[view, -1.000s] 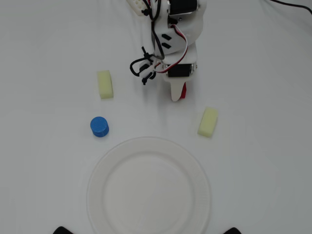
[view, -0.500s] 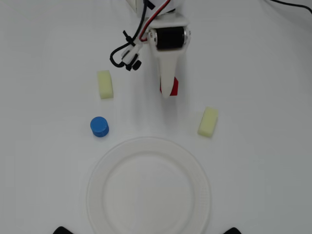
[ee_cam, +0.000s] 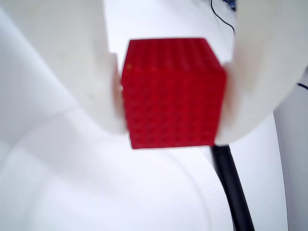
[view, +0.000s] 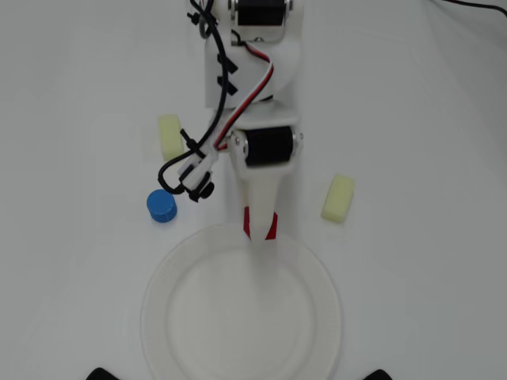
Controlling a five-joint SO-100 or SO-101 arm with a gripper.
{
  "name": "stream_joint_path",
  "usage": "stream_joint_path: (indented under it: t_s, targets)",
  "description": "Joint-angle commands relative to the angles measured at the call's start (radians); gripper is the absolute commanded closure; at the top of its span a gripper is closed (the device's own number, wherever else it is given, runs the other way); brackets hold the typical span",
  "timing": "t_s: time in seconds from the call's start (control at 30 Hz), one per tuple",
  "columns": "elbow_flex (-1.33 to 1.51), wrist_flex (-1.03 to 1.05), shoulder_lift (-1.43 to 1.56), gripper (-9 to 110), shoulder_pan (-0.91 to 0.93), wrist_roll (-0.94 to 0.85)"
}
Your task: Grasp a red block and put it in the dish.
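A small red block [ee_cam: 172, 94] fills the middle of the wrist view, clamped between two white fingers [ee_cam: 72, 62]. From overhead, my gripper [view: 260, 231] is shut on the red block [view: 269, 226], only slivers of red showing beside the white finger. It hangs over the far rim of the dish [view: 317, 332], a large round white plate at the bottom centre. In the wrist view the dish [ee_cam: 96, 192] lies pale and blurred below the block.
A blue cylinder [view: 162, 206] stands left of the gripper, just beyond the dish rim. One pale yellow block [view: 170, 136] lies at upper left, partly behind the arm's cables; another [view: 338, 198] lies right of the gripper. A black cable [ee_cam: 233, 187] crosses the wrist view.
The arm has swung forward from the back of the table, carrying the red block from near the arm's base to above the dish's far rim.
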Motion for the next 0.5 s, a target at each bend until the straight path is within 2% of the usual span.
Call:
stream_joint_path:
  t_s: [0.0, 0.13, 0.47]
  targets:
    - [-0.235, 0.028, -0.114, 101, 0.006, 0.02]
    - [-0.373, 0.055, -0.264, 101, 0.011, 0.04]
    - [-0.479, 0.057, -0.456, 101, 0.041, 0.041]
